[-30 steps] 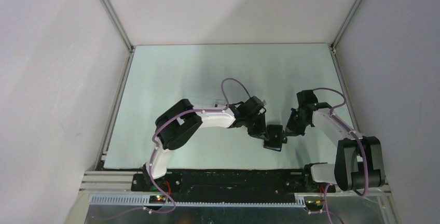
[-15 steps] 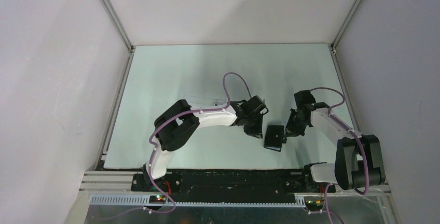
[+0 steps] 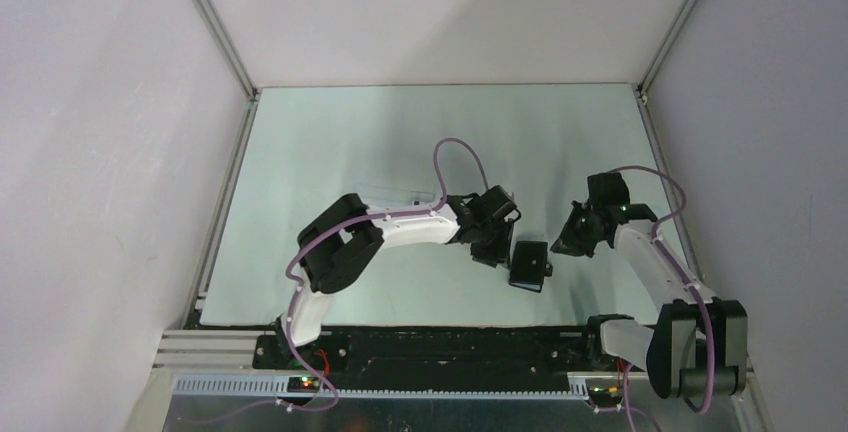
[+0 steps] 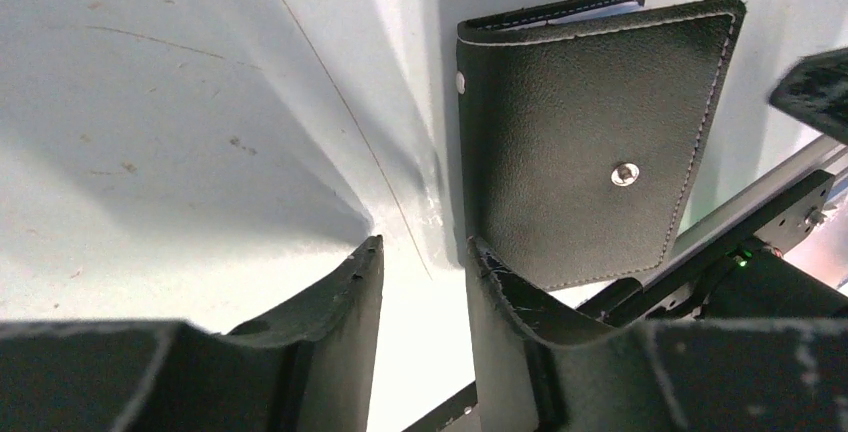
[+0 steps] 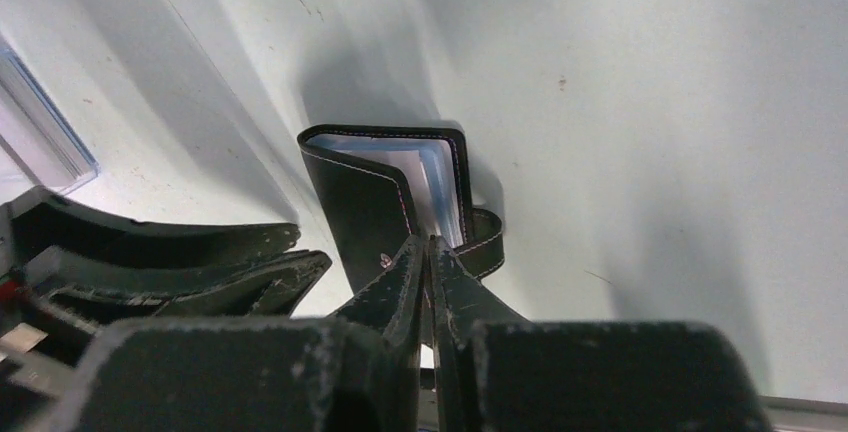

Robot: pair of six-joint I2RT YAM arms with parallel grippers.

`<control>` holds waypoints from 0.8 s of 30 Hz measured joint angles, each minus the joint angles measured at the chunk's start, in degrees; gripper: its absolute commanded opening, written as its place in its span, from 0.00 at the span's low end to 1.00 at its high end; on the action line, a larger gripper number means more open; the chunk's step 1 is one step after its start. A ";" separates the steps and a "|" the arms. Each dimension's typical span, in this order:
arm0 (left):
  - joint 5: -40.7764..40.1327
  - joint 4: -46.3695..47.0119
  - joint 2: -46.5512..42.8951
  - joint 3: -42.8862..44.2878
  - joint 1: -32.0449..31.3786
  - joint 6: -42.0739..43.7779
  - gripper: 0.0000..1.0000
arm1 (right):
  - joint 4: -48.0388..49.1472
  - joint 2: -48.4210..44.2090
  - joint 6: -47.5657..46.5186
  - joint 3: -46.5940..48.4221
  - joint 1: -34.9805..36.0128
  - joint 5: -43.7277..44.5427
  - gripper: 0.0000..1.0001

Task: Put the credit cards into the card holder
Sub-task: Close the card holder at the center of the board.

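Observation:
The black card holder [image 3: 529,264] lies folded on the table near the front edge, its snap stud up in the left wrist view [image 4: 590,142]. Pale card edges [image 5: 441,184] show between its leaves; no loose credit card shows. My left gripper [image 3: 492,249] is open and empty just left of the holder, its right fingertip [image 4: 490,272] beside the holder's edge. My right gripper [image 3: 566,243] is shut a little right of the holder, nothing visible between its fingers [image 5: 405,272]. In the right wrist view the holder [image 5: 370,207] stands slightly agape ahead of it.
A clear plastic box [image 3: 391,194] lies behind the left forearm, and its corner shows in the right wrist view [image 5: 40,117]. The table's front rail [image 3: 440,337] runs just in front of the card holder. White walls enclose the table.
My right arm has lifted slightly, away from the card holder. My left gripper has moved slightly off the holder's left edge. The holder has stayed in place.

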 measured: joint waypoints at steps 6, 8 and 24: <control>-0.37 -0.76 -2.80 -0.15 0.61 1.29 0.42 | 1.18 6.45 -0.44 0.02 0.00 -2.27 0.09; -0.35 -0.72 -4.07 -0.11 0.66 1.79 0.40 | 1.60 8.74 -0.72 0.04 -0.02 -2.71 0.09; 0.63 -0.39 1.90 5.95 -0.81 2.29 0.38 | 2.43 13.14 -3.28 0.57 0.11 -6.16 0.09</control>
